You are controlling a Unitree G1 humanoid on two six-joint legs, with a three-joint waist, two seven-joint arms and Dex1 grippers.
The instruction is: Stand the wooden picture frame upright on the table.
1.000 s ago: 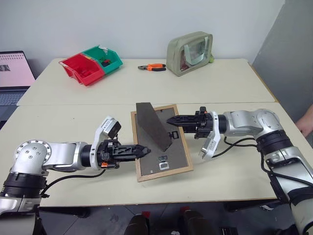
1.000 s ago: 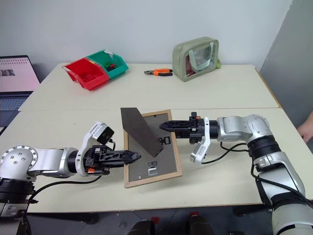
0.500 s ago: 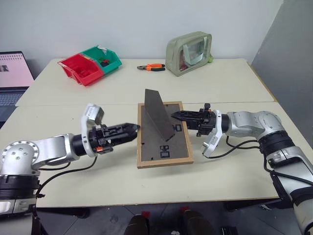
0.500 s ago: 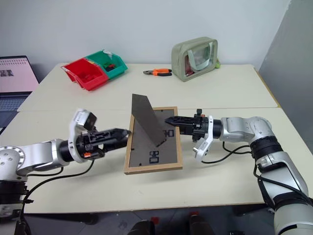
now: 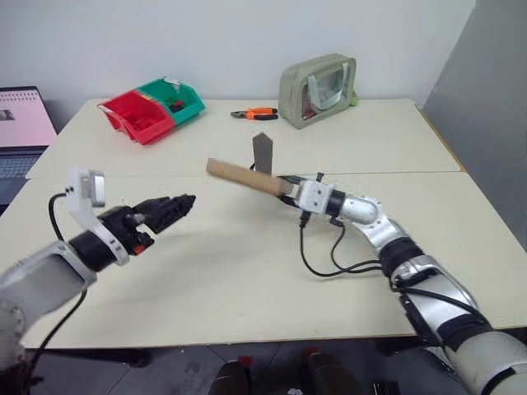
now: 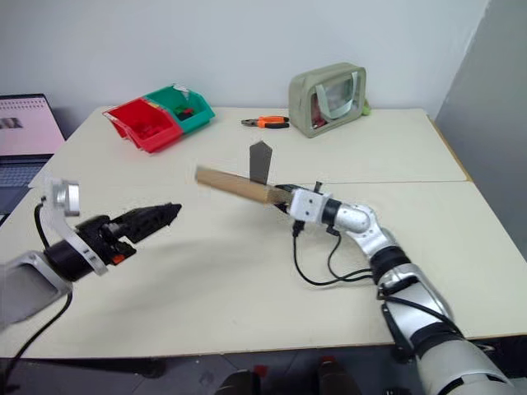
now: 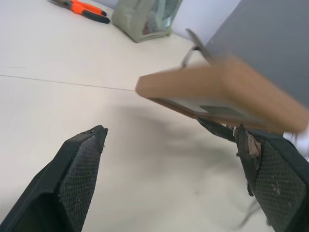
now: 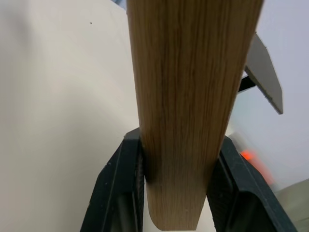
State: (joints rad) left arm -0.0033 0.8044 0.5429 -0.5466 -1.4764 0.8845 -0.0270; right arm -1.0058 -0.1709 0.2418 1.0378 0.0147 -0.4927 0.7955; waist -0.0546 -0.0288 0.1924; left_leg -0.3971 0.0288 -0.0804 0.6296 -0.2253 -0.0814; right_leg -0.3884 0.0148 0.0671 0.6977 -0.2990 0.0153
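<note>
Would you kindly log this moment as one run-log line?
right gripper: shut on wooden picture frame, lifted off table | left gripper: open, apart from frame | frame not yet standing

We see the wooden picture frame held clear of the table, edge-on to us, its dark stand flap sticking up from it. The right pincer grips its near end. The left pincer hangs well apart from it on the left, above the table. At the far side sit a red bin, a green bin, orange-handled pliers and an olive pouch. A laptop stands beyond the table's left edge.
</note>
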